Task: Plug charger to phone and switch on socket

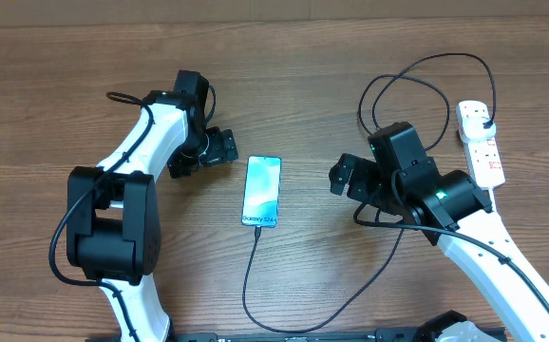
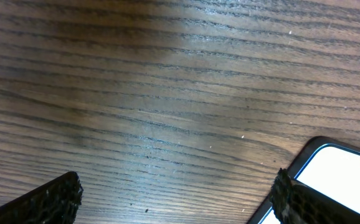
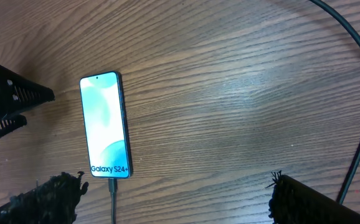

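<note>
**The cable looks plugged into the phone, so the socket switch is the job left.**

The slim blue-screen phone (image 1: 262, 191) lies flat on the brown wooden tabletop (image 1: 284, 76), between the two arms. Its long side runs from near to far, and its cable end points at the robot. The long thin black charger cable (image 1: 249, 275) loops under the right arm to the small white power strip socket with red switches (image 1: 481, 142) at the far right. The left gripper (image 2: 177, 183) and right gripper (image 3: 177, 182) are both wide open and hold nothing. If the right arm catches the cable on its way to the switch, I think it could pull the tip out or drag the phone. A hard push could also slide the light socket.
</note>
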